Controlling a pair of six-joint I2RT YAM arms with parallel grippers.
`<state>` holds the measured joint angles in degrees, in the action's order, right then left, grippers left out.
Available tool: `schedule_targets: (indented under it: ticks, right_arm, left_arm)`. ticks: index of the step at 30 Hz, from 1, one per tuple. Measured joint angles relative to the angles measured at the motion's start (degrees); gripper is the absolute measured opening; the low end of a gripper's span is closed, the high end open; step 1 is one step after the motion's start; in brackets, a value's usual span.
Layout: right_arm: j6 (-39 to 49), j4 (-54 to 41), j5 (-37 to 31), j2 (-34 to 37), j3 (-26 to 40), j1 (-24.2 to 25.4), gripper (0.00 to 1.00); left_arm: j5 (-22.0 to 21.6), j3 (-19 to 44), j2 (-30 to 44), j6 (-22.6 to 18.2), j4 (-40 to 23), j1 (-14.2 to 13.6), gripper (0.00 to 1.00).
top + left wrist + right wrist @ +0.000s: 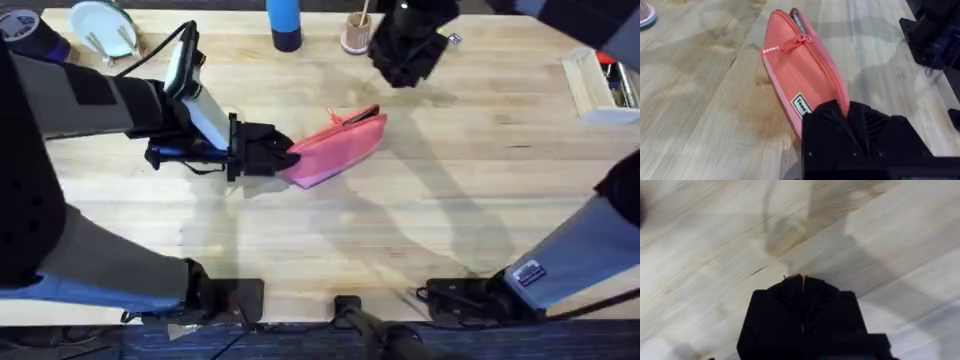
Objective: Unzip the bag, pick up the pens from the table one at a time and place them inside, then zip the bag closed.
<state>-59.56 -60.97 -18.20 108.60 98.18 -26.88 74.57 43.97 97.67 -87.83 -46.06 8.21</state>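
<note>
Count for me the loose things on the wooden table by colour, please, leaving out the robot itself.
Pink: 1, the soft pink zippered pouch
Blue: 1, the tall blue bottle
Pale green: 1, the round plate
Tan: 1, the small round cup with a wooden stick
Clear: 1, the plastic box of small items
Dark: 1, the round container at the back left
Black and white: 1, the small item near the right gripper
Total: 7

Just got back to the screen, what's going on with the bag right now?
The left gripper is shut on one end of the pink bag, holding that end above the table. The zipper pull sits near the far end, leaving a short gap past it. The right gripper is shut, empty, raised above bare table.
</note>
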Motion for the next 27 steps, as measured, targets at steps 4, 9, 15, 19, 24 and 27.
schedule_targets:
  ticks: [4,9,15,19,24,27]
  right_arm:
    - [1.2,-0.2,-0.1,0.0,-4.2,4.3,0.031]
    - [6.3,3.2,-0.3,0.0,-4.8,4.7,0.03]
    - [17.0,7.4,-0.2,-0.5,-4.8,3.3,0.03]
    - [25.5,9.5,-0.2,-2.7,-4.8,2.0,0.031]
    - [35.5,11.3,0.4,-5.7,-4.8,0.4,0.031]
    - [42.8,11.5,4.4,-6.2,-4.8,-0.3,0.034]
  left_arm:
    - [0.0,0.0,0.0,0.0,0.8,0.0,0.042]
    - [0.0,0.0,0.0,0.0,1.1,0.0,0.042]
    - [-0.6,0.0,0.0,0.0,3.2,0.0,0.042]
    - [-0.9,0.0,0.0,0.0,5.5,0.0,0.042]
    - [-0.9,0.0,0.0,0.0,8.7,0.0,0.042]
    - [-0.9,0.0,0.0,-0.3,9.3,0.0,0.042]
